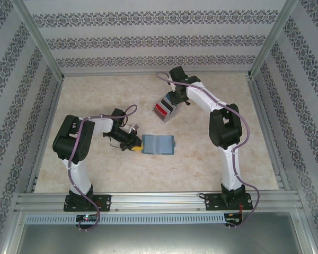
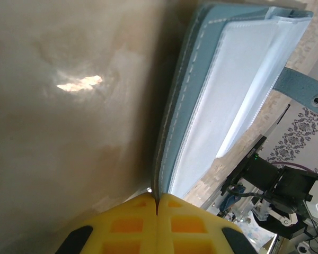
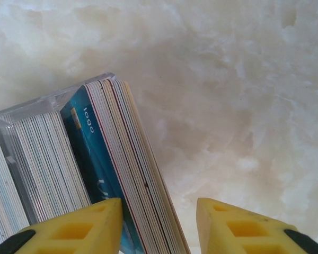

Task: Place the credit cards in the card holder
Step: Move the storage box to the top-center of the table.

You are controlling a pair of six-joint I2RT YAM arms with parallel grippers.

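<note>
Overhead, centre of frame: the teal-blue stitched folding card holder [image 1: 159,144] lies open on the mottled beige, marble-look counter [image 1: 95,95]. The left gripper [image 1: 134,148] is at its left edge.

Left wrist view: the left gripper [image 2: 157,205] has its yellow ribbed pads pressed together, the seam closed on the edge of the card holder [image 2: 186,100]. How much cover sits inside the pinch is cut off at the frame bottom. The pale glossy inner pockets [image 2: 238,79] fan open. A teal strap tab [image 2: 302,91] with a metal snap sits at the right edge.

Right wrist view: the right gripper [image 3: 159,227] is spread at the bottom of the frame, straddling part of the thin plastic credit cards [image 3: 130,169], which are packed on edge in a clear plastic rack [image 3: 26,114]. A gap shows between the cards and the right pad. One blue card [image 3: 87,132] reads "logo"; the other faces are hidden, showing striped edges only.

Overhead, upper centre: the rack [image 1: 166,110] is partly under the right gripper [image 1: 172,99], with a red face showing.
</note>
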